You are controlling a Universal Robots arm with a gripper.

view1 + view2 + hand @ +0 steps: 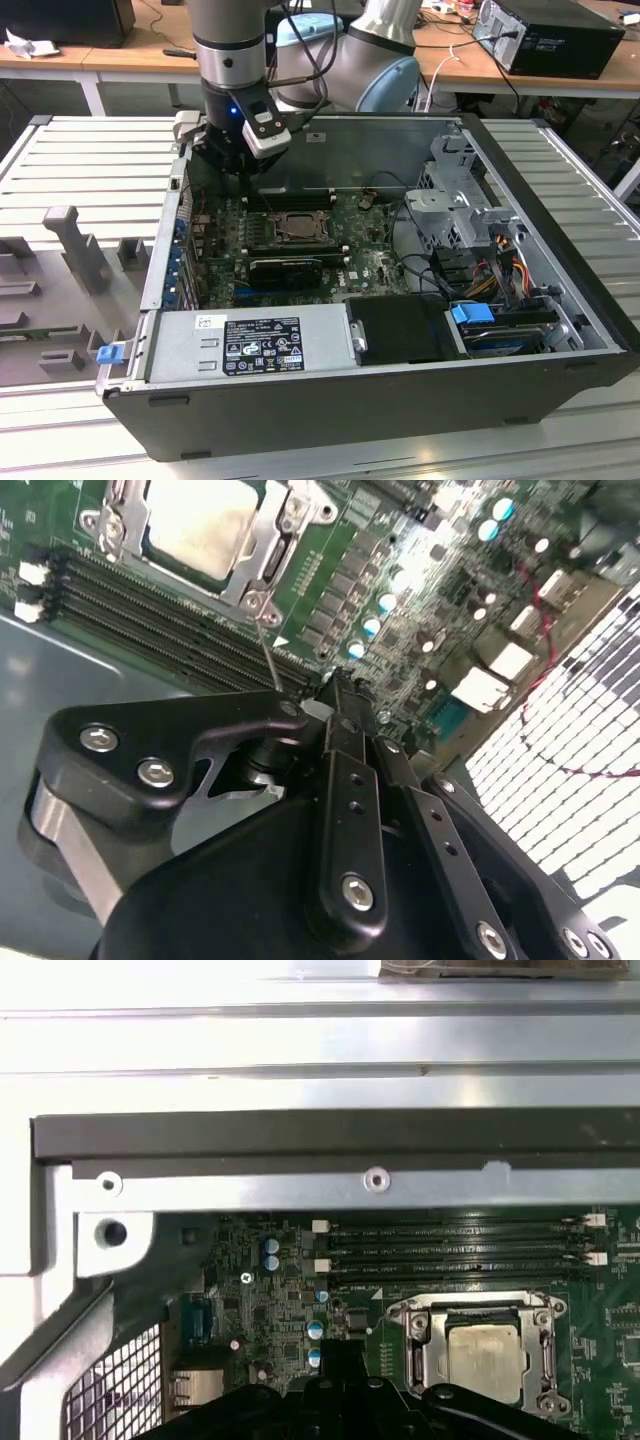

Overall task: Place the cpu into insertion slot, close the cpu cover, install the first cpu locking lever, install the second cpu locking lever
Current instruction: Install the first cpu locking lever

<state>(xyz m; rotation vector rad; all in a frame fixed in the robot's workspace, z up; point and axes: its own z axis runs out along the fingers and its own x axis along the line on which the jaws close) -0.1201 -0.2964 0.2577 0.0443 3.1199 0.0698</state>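
The cpu point(483, 1350) point(195, 525) lies flat in the insertion slot point(297, 228), its dull silver top showing. The cpu cover point(415, 1335) point(262, 565) is folded down around it as a silver frame. A thin wire locking lever point(268, 650) stands up from a corner of the socket. Its free end reaches my black gripper point(338, 688) point(340, 1352), whose fingers are drawn together. I cannot tell whether the lever is clamped or only touched. In the exterior view my gripper point(245, 175) hovers over the board just behind the socket, toward that view's left.
Long black memory slots point(460, 1245) run beside the socket. The grey case wall point(320, 1130) rises close behind them. A perforated metal panel point(120, 1390) and upright capacitors point(270, 1250) sit near the fingers. The power supply point(250, 345), drive cage point(455, 200) and cables fill the case's other parts.
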